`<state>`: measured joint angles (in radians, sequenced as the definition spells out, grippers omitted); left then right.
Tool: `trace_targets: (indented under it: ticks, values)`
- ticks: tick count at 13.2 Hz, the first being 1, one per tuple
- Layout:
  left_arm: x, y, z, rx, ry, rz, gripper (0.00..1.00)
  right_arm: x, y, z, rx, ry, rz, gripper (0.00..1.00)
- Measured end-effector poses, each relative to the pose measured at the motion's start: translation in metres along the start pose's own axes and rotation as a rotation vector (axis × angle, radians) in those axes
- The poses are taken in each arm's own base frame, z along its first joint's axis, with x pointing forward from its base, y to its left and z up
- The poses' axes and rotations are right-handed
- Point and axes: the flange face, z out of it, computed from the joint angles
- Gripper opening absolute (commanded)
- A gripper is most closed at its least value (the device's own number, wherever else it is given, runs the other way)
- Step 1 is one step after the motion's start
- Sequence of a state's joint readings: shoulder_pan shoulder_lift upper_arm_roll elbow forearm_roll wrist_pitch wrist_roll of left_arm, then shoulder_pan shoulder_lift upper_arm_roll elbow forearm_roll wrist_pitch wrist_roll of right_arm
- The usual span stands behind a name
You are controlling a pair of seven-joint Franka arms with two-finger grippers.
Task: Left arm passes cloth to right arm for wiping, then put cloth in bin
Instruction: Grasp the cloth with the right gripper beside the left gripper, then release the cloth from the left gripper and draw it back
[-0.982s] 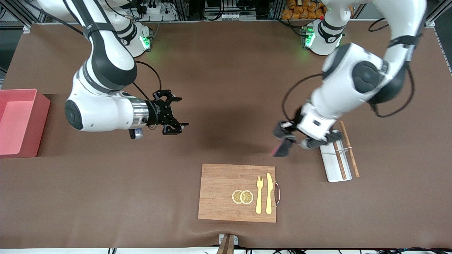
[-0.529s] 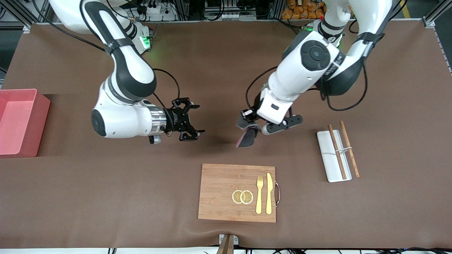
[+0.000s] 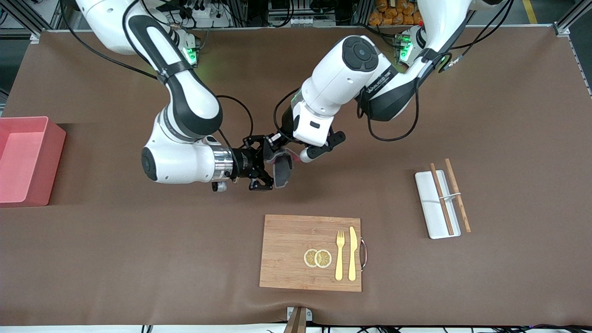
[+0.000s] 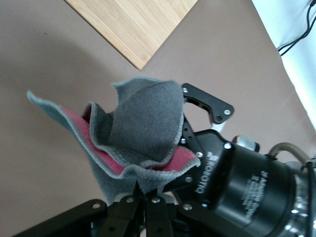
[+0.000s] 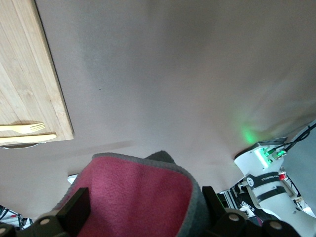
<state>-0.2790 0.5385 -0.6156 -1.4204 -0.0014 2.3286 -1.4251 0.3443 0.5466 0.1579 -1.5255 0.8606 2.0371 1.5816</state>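
The cloth (image 3: 282, 170), dark grey outside and crimson-magenta inside, hangs in the air over the middle of the table, above the bare mat farther from the front camera than the wooden board. My left gripper (image 3: 280, 153) is shut on its upper edge; in the left wrist view the pinched fingers (image 4: 147, 196) hold the bunched cloth (image 4: 140, 128). My right gripper (image 3: 267, 163) is open, with the cloth hanging between its two spread fingers. The right wrist view shows the magenta cloth (image 5: 140, 195) filling the gap of the right gripper (image 5: 143, 203). The salmon-pink bin (image 3: 23, 159) stands at the right arm's end of the table.
A wooden board (image 3: 286, 252) lies near the front edge with a fork (image 3: 340, 254), a knife (image 3: 353, 253) and two lemon slices (image 3: 317, 258) on it. Toward the left arm's end lies a white tray (image 3: 432, 210) with chopsticks (image 3: 455, 194).
Both arms have swung toward each other over the middle of the table. The left gripper has carried the cloth from beside the white tray into the gap of the open right gripper.
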Motion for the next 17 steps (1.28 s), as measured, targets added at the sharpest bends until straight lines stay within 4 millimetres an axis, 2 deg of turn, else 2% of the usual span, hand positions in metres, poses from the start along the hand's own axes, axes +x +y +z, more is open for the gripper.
trace_targets:
  ticks: [1, 7, 8, 9, 10, 14, 17]
  values:
    - [0.004, 0.0, 0.003, -0.004, -0.001, -0.011, 0.0, 0.0, 0.0, 0.003, 0.001, 0.001, 0.0, 0.01]
    - [0.009, 0.001, 0.005, -0.013, 0.0, -0.022, 0.0, 0.001, -0.001, 0.005, 0.0, 0.002, 0.001, 0.0]
    - [0.01, 0.001, 0.005, -0.014, 0.001, -0.024, 0.24, 0.002, -0.001, 0.004, 0.001, 0.003, 0.002, 0.0]
    - [0.013, 0.002, 0.003, -0.018, 0.003, -0.029, 0.55, 0.002, -0.001, 0.003, 0.003, 0.003, 0.002, 0.0]
    - [0.016, 0.003, -0.001, -0.025, 0.006, -0.036, 1.0, 0.002, -0.002, 0.003, 0.004, 0.005, 0.001, 0.0]
    - [0.023, 0.004, -0.025, 0.018, 0.026, -0.04, 1.0, 0.01, -0.002, -0.001, -0.01, 0.064, -0.022, 0.0]
    - [0.055, -0.006, -0.072, 0.088, 0.097, -0.035, 1.0, 0.036, -0.006, -0.015, -0.039, 0.26, -0.09, 0.0]
